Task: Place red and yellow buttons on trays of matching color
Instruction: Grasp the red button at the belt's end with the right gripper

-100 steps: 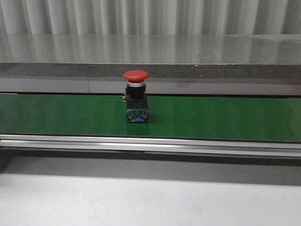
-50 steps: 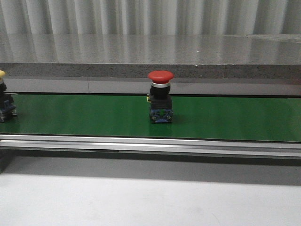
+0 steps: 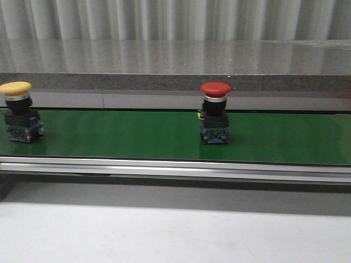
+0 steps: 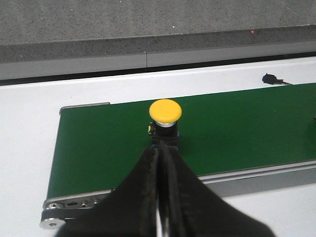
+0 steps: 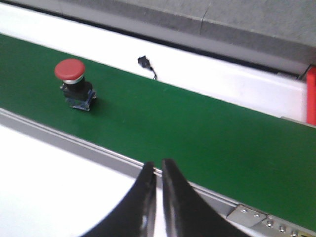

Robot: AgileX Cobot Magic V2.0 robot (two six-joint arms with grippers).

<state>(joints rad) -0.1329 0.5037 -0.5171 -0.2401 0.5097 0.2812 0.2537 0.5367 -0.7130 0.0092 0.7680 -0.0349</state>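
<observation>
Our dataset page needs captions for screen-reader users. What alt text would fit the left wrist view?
A yellow button stands upright on a green belt, just beyond the tips of the left gripper, whose dark fingers are nearly closed and hold nothing. White table surrounds the belt, with a grey ledge behind.

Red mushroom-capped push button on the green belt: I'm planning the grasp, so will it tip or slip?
The red mushroom-capped push button looks top-heavy: wide cap over a narrow block, so a high push probably tips it. It looks rigid; the rounded cap may slip, the squarer body less so.
</observation>
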